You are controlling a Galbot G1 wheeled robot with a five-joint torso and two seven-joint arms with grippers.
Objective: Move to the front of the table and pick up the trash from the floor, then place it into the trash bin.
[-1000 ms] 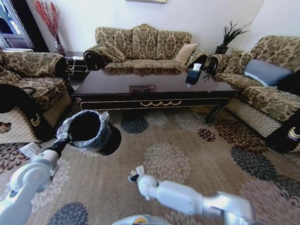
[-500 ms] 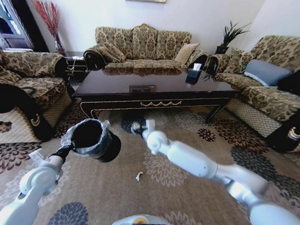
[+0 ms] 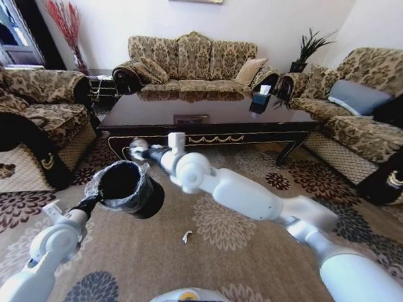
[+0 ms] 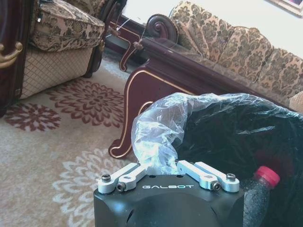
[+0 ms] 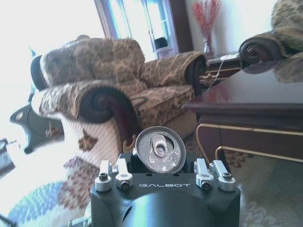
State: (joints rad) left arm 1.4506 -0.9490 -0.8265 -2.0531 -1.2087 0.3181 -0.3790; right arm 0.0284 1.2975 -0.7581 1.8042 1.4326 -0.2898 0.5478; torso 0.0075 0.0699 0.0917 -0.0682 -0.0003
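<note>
Right wrist view: a silver can [image 5: 159, 150], pull-tab end toward the camera, sits between the fingers of the right gripper [image 5: 161, 177], which are closed in against its sides. Head view puts that right gripper [image 3: 138, 151] out across the robot's front, just above and behind the far rim of the trash bin [image 3: 124, 186], can end pale and small at its tip.

Trash bin: black, lined with a crinkly clear bag folded over the rim, held off the floor and tilted with its mouth facing up and toward the robot. Left gripper [image 3: 88, 203] clamps its near rim. Left wrist view: left gripper [image 4: 169, 171] fingers pinched onto the bunched bag and rim; a bottle with a red cap [image 4: 266, 175] lies inside the bin [image 4: 246, 137].

Floor [image 3: 251, 252]: tan carpet with flower medallions. One small white scrap [image 3: 186, 236] lies on it, near the robot's base, well apart from the bin.

Table [image 3: 209, 115]: dark glossy top, gold scroll trim on the apron, standing beyond both arms. A dark tissue box [image 3: 259, 100] sits on its far right part.

Patterned sofas ring the table: one behind [image 3: 191, 61], one at left [image 3: 37, 109], one at right [image 3: 362, 103].
</note>
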